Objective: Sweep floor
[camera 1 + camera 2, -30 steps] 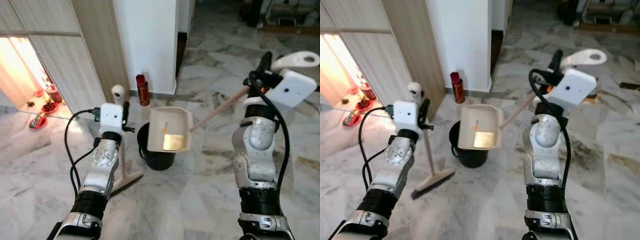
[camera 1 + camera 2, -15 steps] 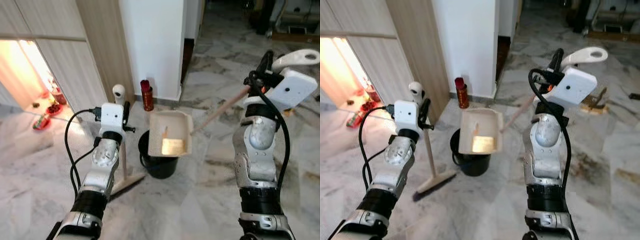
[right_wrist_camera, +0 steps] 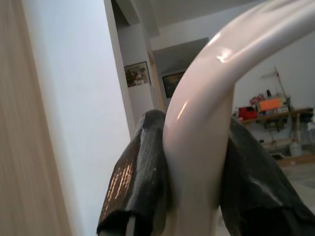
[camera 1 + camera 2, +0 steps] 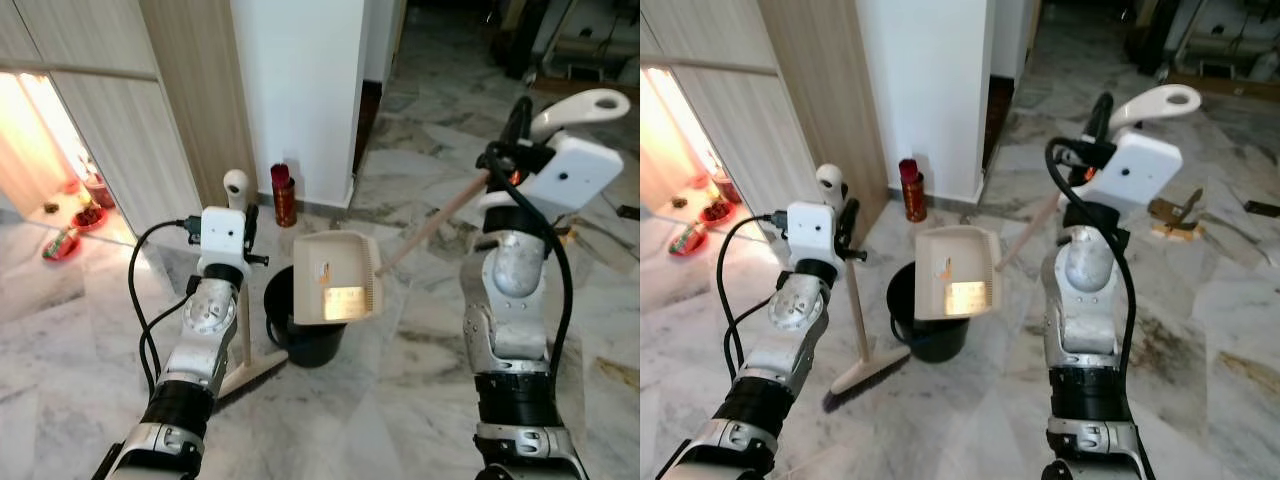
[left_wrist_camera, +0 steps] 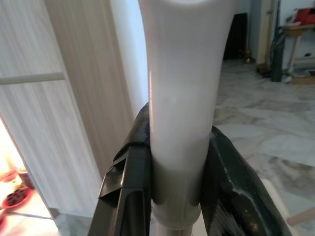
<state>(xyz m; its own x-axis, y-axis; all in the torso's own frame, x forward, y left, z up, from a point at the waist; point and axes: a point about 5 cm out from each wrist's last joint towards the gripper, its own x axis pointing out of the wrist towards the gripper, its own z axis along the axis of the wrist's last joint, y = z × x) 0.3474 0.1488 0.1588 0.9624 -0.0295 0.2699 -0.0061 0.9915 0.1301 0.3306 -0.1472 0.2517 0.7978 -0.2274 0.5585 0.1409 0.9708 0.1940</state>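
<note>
Far left of the head views: an orange-lit alcove with some small red dishes [image 4: 90, 215] on its floor, nothing to do with the job. Left of centre, left gripper [image 5: 174, 172] pinched tight on the pale grip of the broom [image 4: 858, 335], both black fingers [image 5: 129, 189] pressed against it; broom standing nearly upright, bristle head on the marble just beside the bin.

Dead centre: black bin [image 4: 300, 335] on the floor, inside too dark to make out. Cream dustpan [image 4: 335, 280] tipped steeply right over its mouth, pan face turned toward the camera, a shiny yellowish patch on it and maybe a small speck higher up. Hard to say whether that's debris or just glare. Red canister [image 4: 283, 195] standing against the white wall behind.

Right side: right gripper [image 3: 189, 162] clamped on the curved white handle end of the dustpan, wooden stick running down-left to the pan.

Possible trouble: pan lip looks close to the bin's near rim, so anything sliding off could miss and land back on the floor. Long handle also means a small wrist wobble swings the pan wide, could clip the rim and tip the bin. Broom held one-handed, could skid.
</note>
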